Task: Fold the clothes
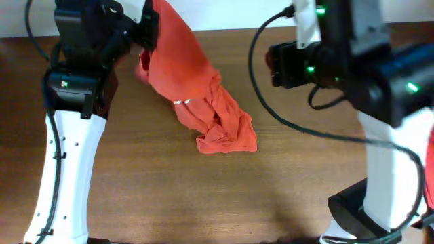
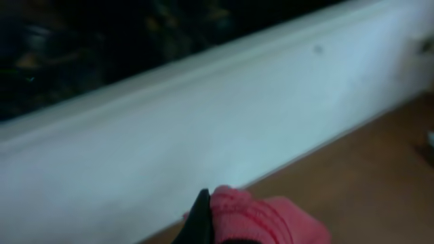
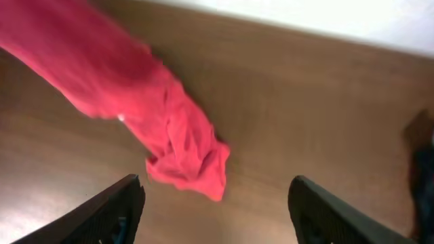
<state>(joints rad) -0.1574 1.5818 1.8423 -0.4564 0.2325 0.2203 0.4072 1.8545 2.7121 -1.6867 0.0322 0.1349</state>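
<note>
Brown wooden worktop [image 1: 285,190], with a white wall [image 2: 203,135] running along its far edge. The orange-red T-shirt [image 1: 193,74] stretches from the upper left of the overhead frame down toward the middle, and its lower end sits in a crumpled heap on the wood. There's a small white tag [image 1: 180,102] roughly halfway along it. No lettering shows from here.

The top end of the shirt is bunched in the left jaws, which are clamped on it. In the blurry left wrist view you can see a wad of red cloth at the bottom edge, pressed against one dark finger [image 2: 201,220].

The right jaws are wide apart, with a finger [image 3: 112,210] in each lower corner of the right wrist view. They're above the worktop and not touching the shirt. The right arm [image 1: 352,57] fills the upper right of the overhead frame, with a black cable [image 1: 252,74] looping off it.
</note>
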